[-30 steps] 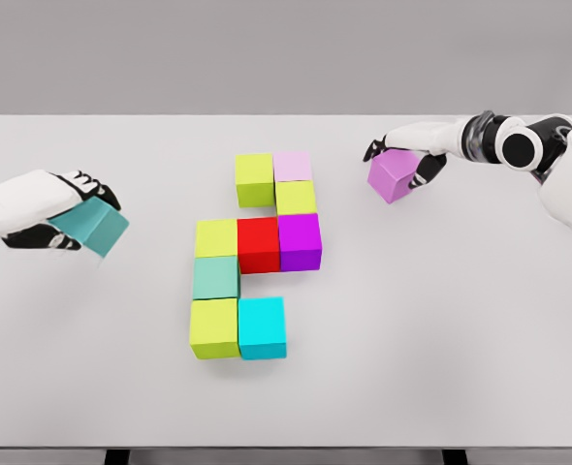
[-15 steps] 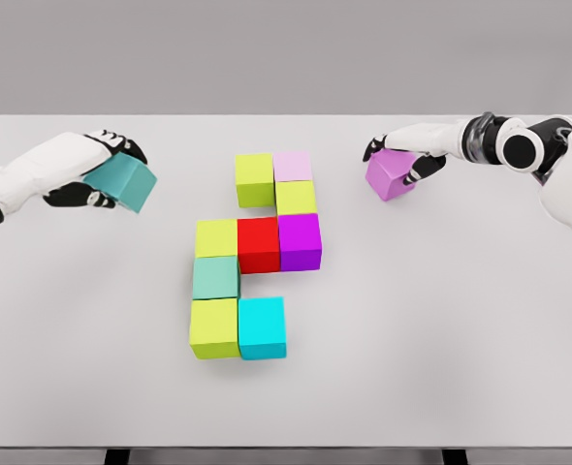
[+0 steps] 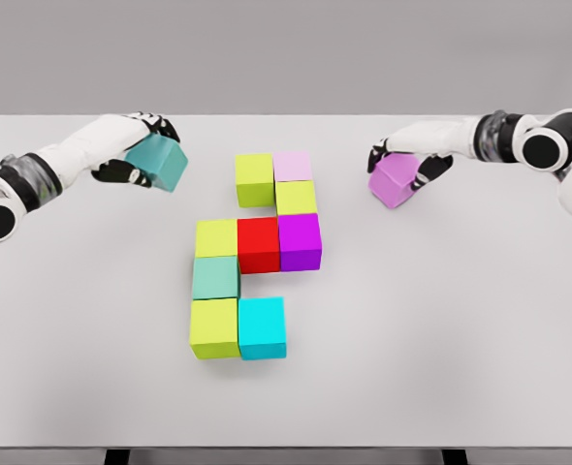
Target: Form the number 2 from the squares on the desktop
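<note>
Nearest me on the pale grey surface (image 3: 441, 368), I see a lime cube (image 3: 214, 328) touching a cyan cube (image 3: 262, 327) on its right. Just behind the lime one sits a mint cube (image 3: 215, 277), then a row of three in contact: a second lime cube (image 3: 216, 237), a red cube (image 3: 258, 244) and a purple cube (image 3: 300, 241). Behind the purple one comes a third lime cube (image 3: 296, 198), and the far row pairs a fourth lime cube (image 3: 254, 179) with a pale pink cube (image 3: 293, 165). All look like smooth, matte, sharp-edged blocks of equal size. Further out, my left hand (image 3: 136, 150) is clamped on a tilted teal cube (image 3: 159, 163), which sits left of the far row, with nothing between. My right hand (image 3: 407, 155) has its fingers closed over a violet cube (image 3: 396, 180), well apart to the right of the cluster; I can't tell whether that cube touches the surface.
</note>
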Controlling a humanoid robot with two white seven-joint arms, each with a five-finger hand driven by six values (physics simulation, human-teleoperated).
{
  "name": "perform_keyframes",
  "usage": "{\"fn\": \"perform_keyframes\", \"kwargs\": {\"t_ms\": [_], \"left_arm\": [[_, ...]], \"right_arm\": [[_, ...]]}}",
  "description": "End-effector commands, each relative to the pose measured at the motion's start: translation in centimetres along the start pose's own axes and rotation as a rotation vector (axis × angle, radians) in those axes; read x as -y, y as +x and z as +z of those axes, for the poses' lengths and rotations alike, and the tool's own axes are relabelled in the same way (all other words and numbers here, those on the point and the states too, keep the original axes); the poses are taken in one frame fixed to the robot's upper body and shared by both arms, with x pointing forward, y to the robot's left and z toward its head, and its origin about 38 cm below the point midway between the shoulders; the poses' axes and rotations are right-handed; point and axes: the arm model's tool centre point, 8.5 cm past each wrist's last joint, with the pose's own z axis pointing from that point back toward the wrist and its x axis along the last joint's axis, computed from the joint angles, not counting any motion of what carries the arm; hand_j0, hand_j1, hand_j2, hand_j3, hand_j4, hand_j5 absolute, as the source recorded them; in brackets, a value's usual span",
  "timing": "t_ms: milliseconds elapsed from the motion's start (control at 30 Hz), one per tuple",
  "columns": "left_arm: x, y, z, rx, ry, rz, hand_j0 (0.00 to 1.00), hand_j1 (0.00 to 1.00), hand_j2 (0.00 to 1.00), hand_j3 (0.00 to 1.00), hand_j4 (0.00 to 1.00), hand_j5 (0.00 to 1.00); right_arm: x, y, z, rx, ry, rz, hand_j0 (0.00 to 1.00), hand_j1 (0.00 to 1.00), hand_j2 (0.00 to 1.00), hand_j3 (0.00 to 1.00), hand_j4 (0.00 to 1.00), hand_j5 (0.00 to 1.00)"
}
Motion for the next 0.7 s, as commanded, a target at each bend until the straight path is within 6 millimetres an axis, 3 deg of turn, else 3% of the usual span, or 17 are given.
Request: {"fn": "perform_keyframes", "kwargs": {"t_ms": [0, 200, 533, 667], "left_arm": [[1.0, -0.1, -1.0, -0.018, -0.01, 0.028, 0.35, 0.35, 0.35, 0.35, 0.35, 0.35], [2.2, 0.4, -3.4, -0.048, -0.009, 0.071, 0.35, 0.35, 0.35, 0.35, 0.35, 0.35], [4.0, 0.9, -6.3, -0.124, -0.025, 0.111, 0.35, 0.35, 0.35, 0.35, 0.35, 0.35], [4.4, 1.2, -6.5, -0.122, -0.037, 0.111, 0.35, 0.35, 0.35, 0.35, 0.35, 0.35]], "right_arm": [[-0.2, -0.1, 0.8, 0.035, 0.002, 0.033, 0.6, 0.6, 0.6, 0.6, 0.6, 0.6], [-0.3, 0.1, 2.4, 0.103, 0.009, 0.116, 0.6, 0.6, 0.6, 0.6, 0.6, 0.6], [-1.2, 3.6, 4.2, 0.201, 0.061, 0.267, 0.6, 0.6, 0.6, 0.6, 0.6, 0.6], [-1.2, 4.5, 5.3, 0.228, 0.057, 0.292, 0.6, 0.6, 0.6, 0.6, 0.6, 0.6]]}}
